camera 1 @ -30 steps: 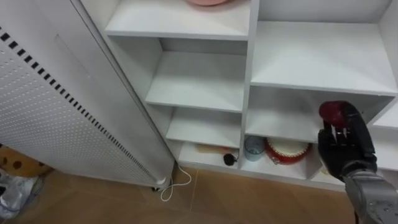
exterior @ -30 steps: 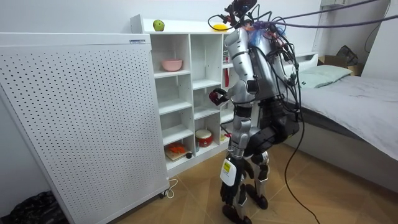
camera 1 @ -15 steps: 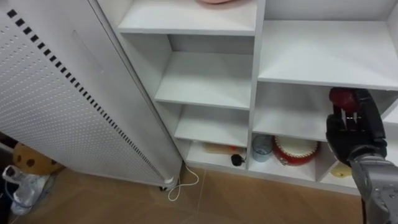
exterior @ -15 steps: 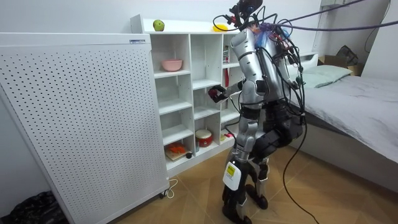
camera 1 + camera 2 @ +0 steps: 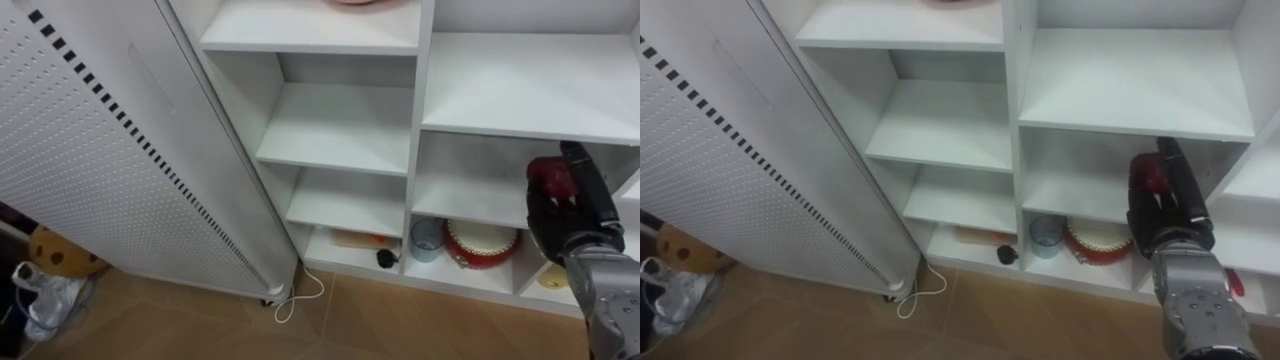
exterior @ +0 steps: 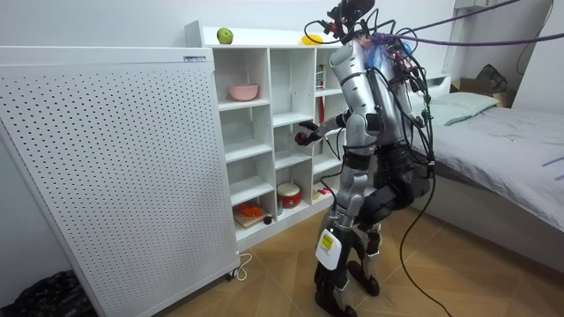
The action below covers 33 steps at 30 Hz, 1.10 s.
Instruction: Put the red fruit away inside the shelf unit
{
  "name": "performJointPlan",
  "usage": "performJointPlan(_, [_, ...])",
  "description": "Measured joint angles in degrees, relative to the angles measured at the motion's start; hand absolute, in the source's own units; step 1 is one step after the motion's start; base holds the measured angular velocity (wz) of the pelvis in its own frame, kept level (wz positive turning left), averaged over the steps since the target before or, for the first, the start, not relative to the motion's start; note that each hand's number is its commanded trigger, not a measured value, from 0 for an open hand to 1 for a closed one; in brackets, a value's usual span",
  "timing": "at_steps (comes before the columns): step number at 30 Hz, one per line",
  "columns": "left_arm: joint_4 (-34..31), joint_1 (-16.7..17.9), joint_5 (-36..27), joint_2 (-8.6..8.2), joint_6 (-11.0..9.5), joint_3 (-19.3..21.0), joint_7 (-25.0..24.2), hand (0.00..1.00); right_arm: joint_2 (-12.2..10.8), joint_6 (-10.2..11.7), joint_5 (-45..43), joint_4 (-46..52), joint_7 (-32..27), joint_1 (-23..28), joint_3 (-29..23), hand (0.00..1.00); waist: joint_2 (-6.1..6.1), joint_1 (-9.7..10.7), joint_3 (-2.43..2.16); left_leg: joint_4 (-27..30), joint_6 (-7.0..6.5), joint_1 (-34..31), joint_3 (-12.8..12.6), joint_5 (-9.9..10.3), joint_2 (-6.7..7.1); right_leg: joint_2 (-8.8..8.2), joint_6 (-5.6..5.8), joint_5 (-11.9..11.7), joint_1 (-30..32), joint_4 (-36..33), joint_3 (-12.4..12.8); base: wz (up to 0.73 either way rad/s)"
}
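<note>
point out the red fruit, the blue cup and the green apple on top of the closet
red fruit [image 5: 547, 176], left eye view, on its dark red upper side.
blue cup [image 5: 426, 240], left eye view, on its outer wall.
green apple [image 6: 225, 35], room view, on its middle.

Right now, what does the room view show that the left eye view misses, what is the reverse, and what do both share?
Room view adds a green fruit atop the closet and a bed. Left eye view adds a blue cup with a small black object beside it. Both share the right hand, fingers curled round a dark red fruit.
</note>
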State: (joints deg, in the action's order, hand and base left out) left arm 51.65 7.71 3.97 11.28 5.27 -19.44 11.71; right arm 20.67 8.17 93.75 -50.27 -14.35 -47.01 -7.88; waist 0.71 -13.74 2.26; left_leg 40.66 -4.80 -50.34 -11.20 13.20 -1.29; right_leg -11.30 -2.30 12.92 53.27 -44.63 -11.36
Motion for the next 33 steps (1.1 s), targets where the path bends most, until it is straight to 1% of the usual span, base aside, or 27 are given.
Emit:
performJointPlan(3, [-0.05,0.63,0.0,0.53,-0.63,-0.01,-0.01,0.0,0.0,-0.01,0.0,-0.05,-0.18,0.02,0.45,0.0,0.0,0.02,0.0,-0.04,0.08,0.53,-0.01,0.05,-0.06,0.1,-0.02,0.01,-0.5,0.09,0.02,0.0])
performJointPlan(6, [0.0,1.02,0.0,1.0,-0.61,0.0,-0.03,0.0,0.0,-0.01,0.2,-0.05,-0.17,0.03,0.7,0.0,-0.01,0.02,0.01,-0.1,0.12,0.75,-0.02,0.08,-0.08,0.08,-0.07,0.04,-0.68,0.09,0.02,0.0])
performJointPlan(15, [0.04,1.08,0.0,1.03,-0.62,-0.04,-0.19,0.0,0.0,-0.28,0.49,-0.2,0.0,0.03,1.08,0.0,-0.02,0.1,0.03,-1.49,0.26,1.74,-0.26,0.09,0.04,0.07,-0.08,0.02,-1.25,0.85,0.24,0.0])
performJointPlan(18, [-0.04,1.08,0.01,1.02,-0.54,-0.54,-0.24,0.0,0.0,-0.77,0.51,-0.19,0.0,0.03,1.07,0.0,-0.03,0.76,0.03,-2.14,0.23,1.86,-0.28,-0.09,0.29,-0.2,-0.08,0.04,-1.24,1.02,0.16,0.03])
performJointPlan(22, [-0.02,1.08,0.01,1.06,-0.55,-1.24,-1.17,0.0,0.0,-0.8,0.49,-0.2,-0.03,0.03,1.06,0.0,-0.03,1.26,0.03,-3.12,0.17,2.21,-0.44,-0.28,0.69,-0.45,0.02,0.06,-1.26,1.46,0.22,0.0])
performJointPlan(24, [0.07,1.1,0.0,1.06,-0.54,-1.2,-1.19,0.0,0.0,-0.93,0.36,-0.39,-0.03,0.03,1.05,0.0,-0.03,1.63,0.03,-3.18,0.11,2.34,-0.58,-0.56,0.65,-0.46,0.09,0.03,-1.49,1.75,0.17,0.0])
performJointPlan(26, [0.14,1.13,-0.01,1.07,-0.54,-1.14,-1.45,0.0,0.0,-1.55,0.12,-1.01,-0.04,0.04,1.06,0.0,0.15,1.87,0.14,-3.58,0.11,3.15,-0.57,-0.58,0.63,-0.48,0.2,0.06,-2.59,2.27,-0.16,0.02])
performJointPlan(28, [0.13,1.13,0.0,1.09,-0.56,-0.92,-2.41,0.0,-0.02,-2.01,-0.38,-2.89,-0.12,0.17,1.28,0.0,0.41,2.17,0.21,-5.29,0.1,5.59,-0.83,-0.58,0.38,-0.16,0.58,-0.26,-5.16,4.25,-0.7,0.0])
performJointPlan(30, [0.18,1.13,-0.11,1.09,-0.54,-0.93,-2.77,0.0,-0.09,-2.07,-0.82,-4.64,0.21,0.3,1.84,0.0,0.57,2.07,0.3,-6.27,0.11,7.28,-0.89,-0.58,-0.04,0.42,0.67,-0.71,-7.35,6.09,-1.31,-0.07])
performJointPlan(32, [0.51,0.87,-0.11,1.08,-0.55,-0.88,-3.65,0.0,-0.07,-2.1,-0.7,-6.1,0.88,0.7,2.1,0.0,0.67,1.98,0.38,-7.51,0.14,9.13,-0.91,-0.6,-0.04,0.63,0.87,-0.92,-9.23,7.36,-1.45,-0.04])
performJointPlan(33, [1.37,0.5,-0.11,1.07,-0.55,-0.89,-4.39,0.0,-0.09,-2.2,-0.73,-7.3,1.94,1.46,2.11,0.0,0.76,1.52,0.4,-8.37,0.18,10.73,-0.93,-0.62,-0.07,0.92,1.01,-1.14,-10.86,8.37,-1.45,-0.08])
